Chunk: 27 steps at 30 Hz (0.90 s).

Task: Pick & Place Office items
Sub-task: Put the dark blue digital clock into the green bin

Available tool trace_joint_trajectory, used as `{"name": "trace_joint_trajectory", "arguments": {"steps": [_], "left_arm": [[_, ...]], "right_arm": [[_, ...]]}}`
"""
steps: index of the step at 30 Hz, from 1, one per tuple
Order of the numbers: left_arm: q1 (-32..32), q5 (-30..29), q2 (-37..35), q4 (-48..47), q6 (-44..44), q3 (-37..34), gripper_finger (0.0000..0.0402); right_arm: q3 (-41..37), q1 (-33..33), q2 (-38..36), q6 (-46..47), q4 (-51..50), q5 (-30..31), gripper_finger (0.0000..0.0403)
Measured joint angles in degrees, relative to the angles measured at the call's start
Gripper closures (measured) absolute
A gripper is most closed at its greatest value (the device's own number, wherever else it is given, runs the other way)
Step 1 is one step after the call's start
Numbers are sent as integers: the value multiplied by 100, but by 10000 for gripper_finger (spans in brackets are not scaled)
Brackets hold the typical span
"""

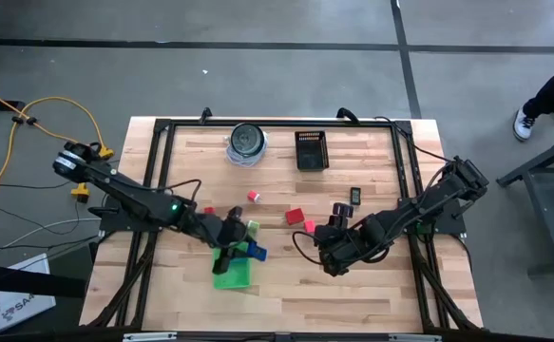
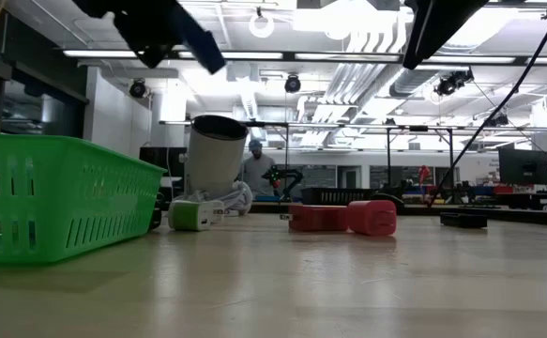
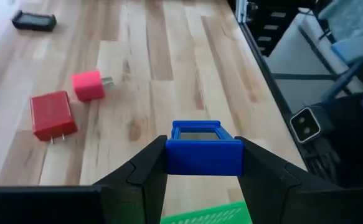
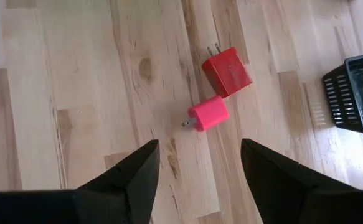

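My left gripper [image 3: 203, 149] is shut on a blue rectangular piece [image 3: 203, 155] and hangs over the green tray [image 1: 234, 275], whose rim [image 3: 207, 214] shows just below the fingers. In the low view the blue piece [image 2: 204, 49] is high above the tray [image 2: 57, 197]. A red block [image 4: 228, 70] and a pink block [image 4: 207, 114] with metal prongs lie flat on the wood between the arms. My right gripper [image 4: 200, 146] is open above bare wood just short of them, nothing between its fingers. It stands right of centre [image 1: 326, 242]. My left gripper pinches the blue piece between its two fingers, one on each of its long sides [image 3: 169, 158]. The fingers slant down from the table's left. The piece points out from the gap, lifted clear above the tray.
A round clear-and-dark container [image 1: 247, 142] and a black mesh basket [image 1: 311, 150] stand at the far edge. Small red bits [image 1: 254, 196], black pieces [image 1: 354, 197] and a white-and-green piece [image 2: 193, 214] lie mid-table. The near right part is bare wood.
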Motion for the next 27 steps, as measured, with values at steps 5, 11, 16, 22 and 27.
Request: {"name": "trace_joint_trajectory", "arguments": {"steps": [5,11,16,22,27], "left_arm": [[-541,-738,0,-85,-156,0,245],[-1291,-2002,2,-472,-680,0,245],[-1913,-3080,13,-1193,-1626,-2,245],[-2529,-4056,144,-1451,-2476,-165,244],[-2784,-4455,474,-1443,-3226,-417,240]], "right_arm": [[-2,0,0,9,54,-17,191],[-2,0,0,171,93,-17,191],[-2,0,0,356,95,-17,191],[-2,0,0,441,119,-18,191],[-2,0,0,441,185,-20,191]]}}
